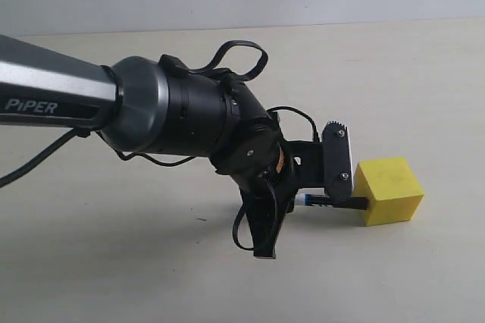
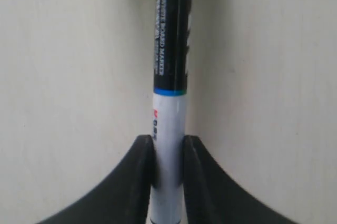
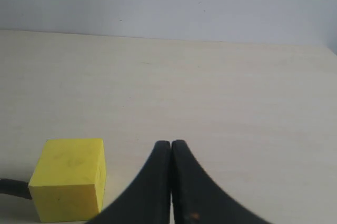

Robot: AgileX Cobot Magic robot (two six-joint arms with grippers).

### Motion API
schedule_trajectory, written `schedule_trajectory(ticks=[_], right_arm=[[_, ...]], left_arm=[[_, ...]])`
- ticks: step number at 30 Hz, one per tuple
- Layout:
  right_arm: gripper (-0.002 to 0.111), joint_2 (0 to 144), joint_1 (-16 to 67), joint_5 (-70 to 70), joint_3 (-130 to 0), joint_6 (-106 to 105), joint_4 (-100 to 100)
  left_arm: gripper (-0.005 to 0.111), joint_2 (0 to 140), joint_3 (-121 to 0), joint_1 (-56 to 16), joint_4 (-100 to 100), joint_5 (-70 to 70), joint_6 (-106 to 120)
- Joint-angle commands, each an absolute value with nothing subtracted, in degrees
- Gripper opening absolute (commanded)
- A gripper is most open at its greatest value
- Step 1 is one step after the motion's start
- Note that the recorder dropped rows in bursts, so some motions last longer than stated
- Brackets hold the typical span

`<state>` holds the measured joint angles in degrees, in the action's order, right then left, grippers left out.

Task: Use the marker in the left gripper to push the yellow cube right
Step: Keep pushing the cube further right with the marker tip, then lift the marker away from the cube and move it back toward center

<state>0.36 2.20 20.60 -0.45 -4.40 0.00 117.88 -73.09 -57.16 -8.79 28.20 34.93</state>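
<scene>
The yellow cube [image 1: 389,189] rests on the pale table at the right of the exterior view; it also shows in the right wrist view as the yellow cube [image 3: 69,178]. My left gripper [image 1: 282,203] is shut on the marker [image 1: 333,201], which lies level, its black tip touching the cube's left face. In the left wrist view the marker [image 2: 169,84] runs out from between the fingers [image 2: 142,174], which clamp its white barrel. My right gripper [image 3: 171,145] is shut on nothing, with the cube off to one side of it. The right arm is out of the exterior view.
The left arm's grey and black body [image 1: 144,107] with its looping cable [image 1: 242,54] fills the left and middle of the exterior view. Bare pale tabletop [image 1: 447,262] lies to the right of the cube and behind it.
</scene>
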Motion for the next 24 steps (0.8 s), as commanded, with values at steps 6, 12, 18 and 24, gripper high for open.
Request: schedule_trajectory(ticks=[6,12,18,24], right_arm=[[0.000,0.0,2.0,20.1,-0.3,-4.5,0.0],[0.000,0.0,2.0,20.1,-0.3,-4.5,0.0],[0.000,0.0,2.0,20.1,-0.3,-4.5,0.0],[0.000,0.0,2.0,20.1,-0.3,-4.5,0.0]], left_arm=[[0.000,117.4,-73.5,-55.8,-9.7,34.2,33.8],[0.000,117.2,-73.5,-55.0,-10.3,34.3,28.0],[0.000,114.4,-73.5,-51.9,-11.9,38.3,18.7],[0.000,110.3,-73.5,-49.0,-16.9,44.2,5.4]])
